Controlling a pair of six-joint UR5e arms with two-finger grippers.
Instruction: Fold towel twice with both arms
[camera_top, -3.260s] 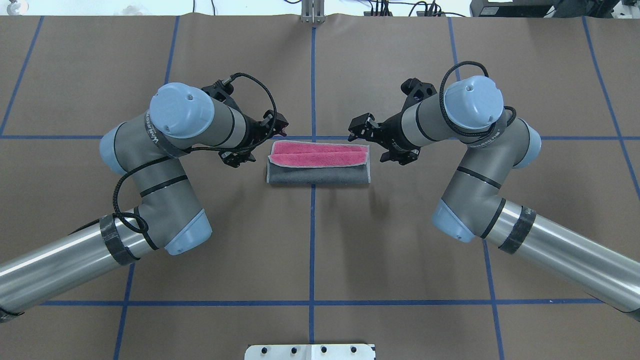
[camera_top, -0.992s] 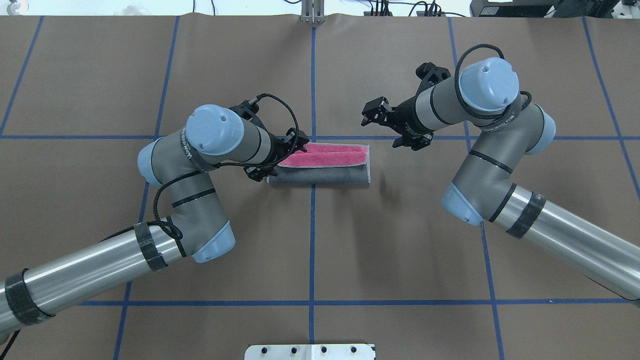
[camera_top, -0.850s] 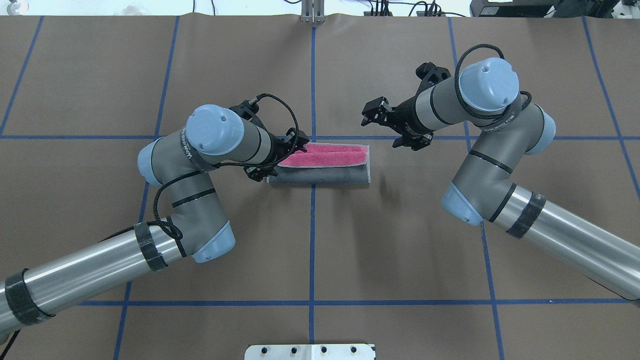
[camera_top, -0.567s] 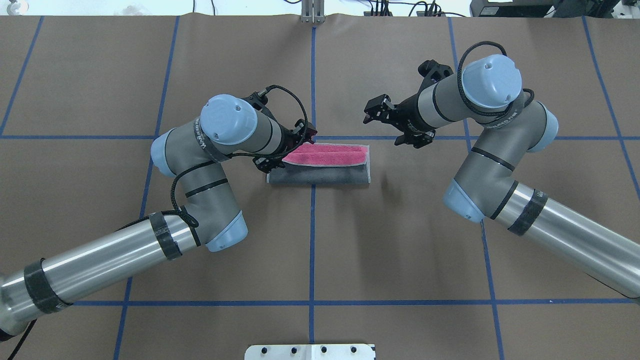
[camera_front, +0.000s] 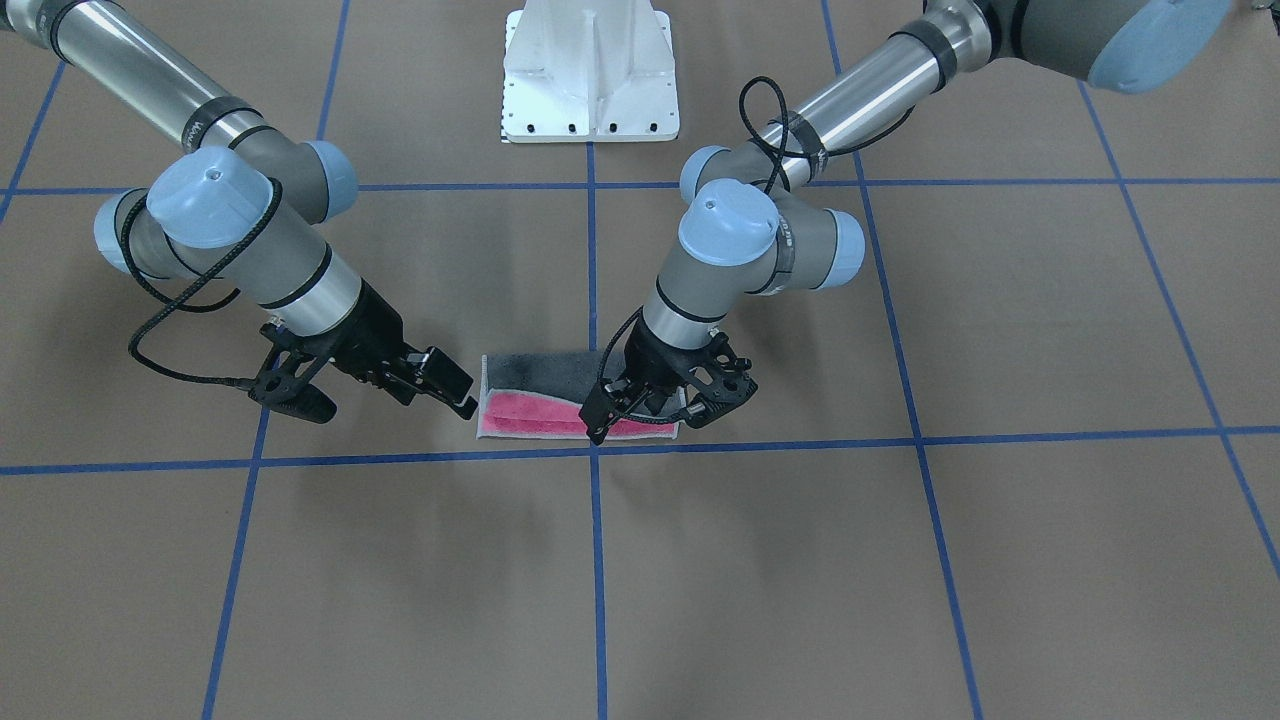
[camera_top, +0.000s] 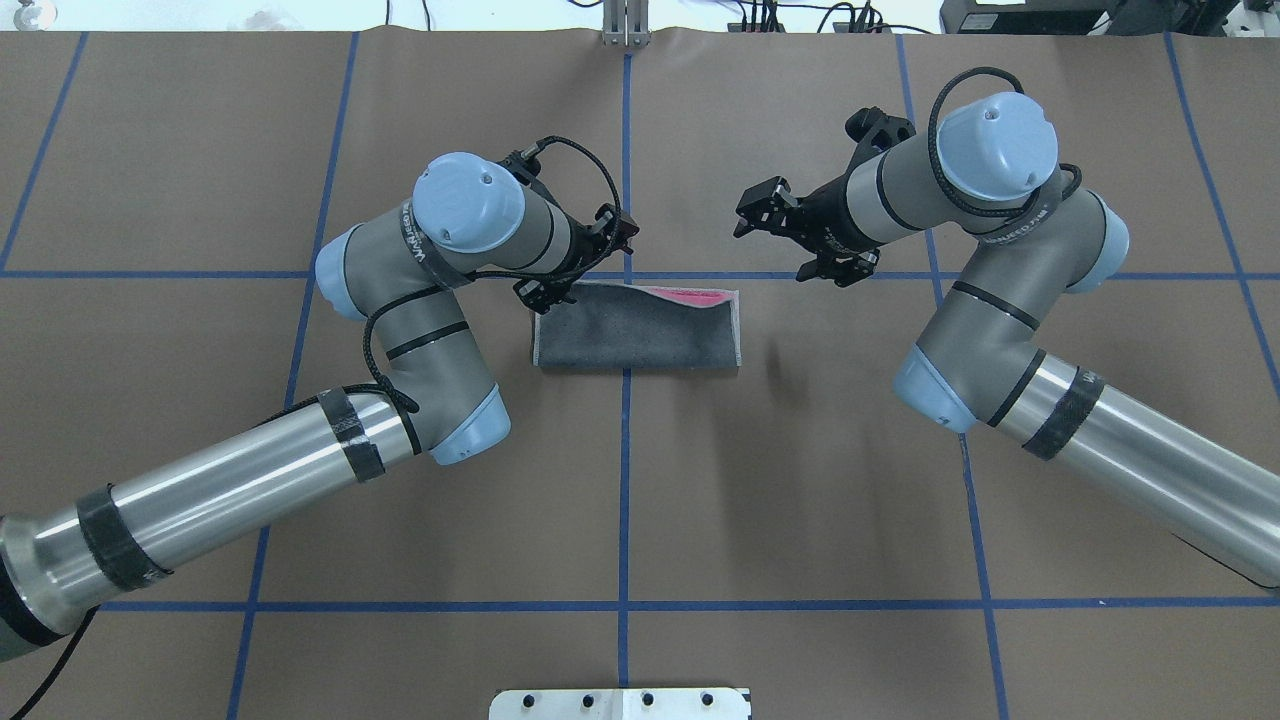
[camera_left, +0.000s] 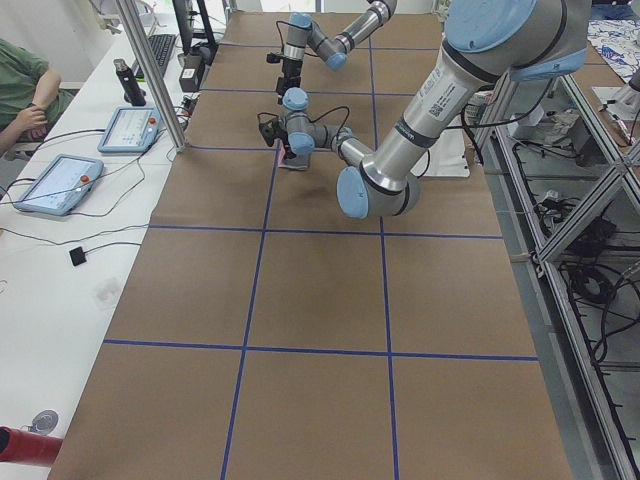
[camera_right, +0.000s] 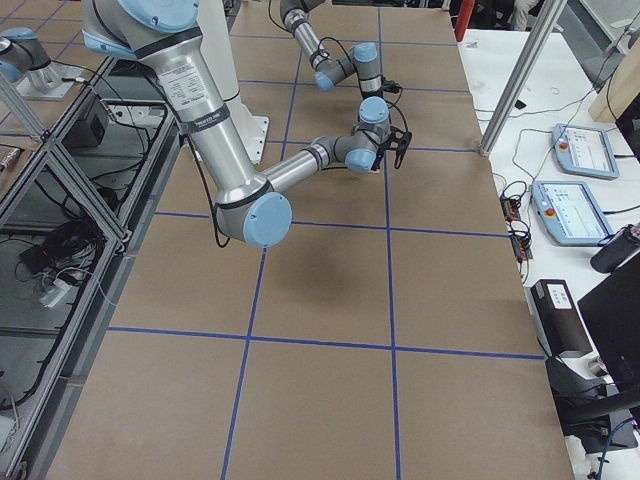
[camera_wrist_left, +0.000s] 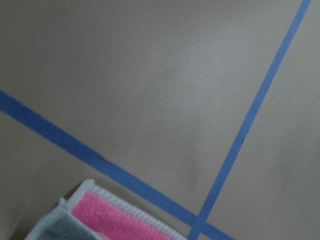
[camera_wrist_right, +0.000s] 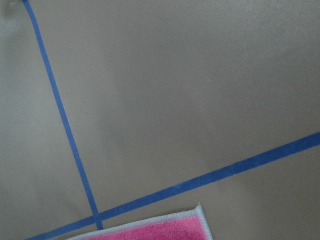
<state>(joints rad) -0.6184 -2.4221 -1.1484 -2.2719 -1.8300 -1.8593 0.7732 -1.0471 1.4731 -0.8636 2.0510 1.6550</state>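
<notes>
The towel lies folded in a long strip at the table's centre. From overhead it shows mostly dark grey, with a pink sliver at its far right edge. The front view shows the pink face below the grey. My left gripper is at the towel's left end, open over its grey top layer, which is drawn across the pink. The left wrist view shows a pink corner. My right gripper is open and empty, apart from the towel's right end. Its wrist view shows a pink corner.
Brown table cover with blue tape grid lines. The white pedestal base stands at the robot's side. A side bench with tablets and a seated person is beyond the far table edge.
My left gripper moved in to the towel's left end, then away from the robot, dragging the grey layer over the pink strips. My right gripper drew back a little to the right.
</notes>
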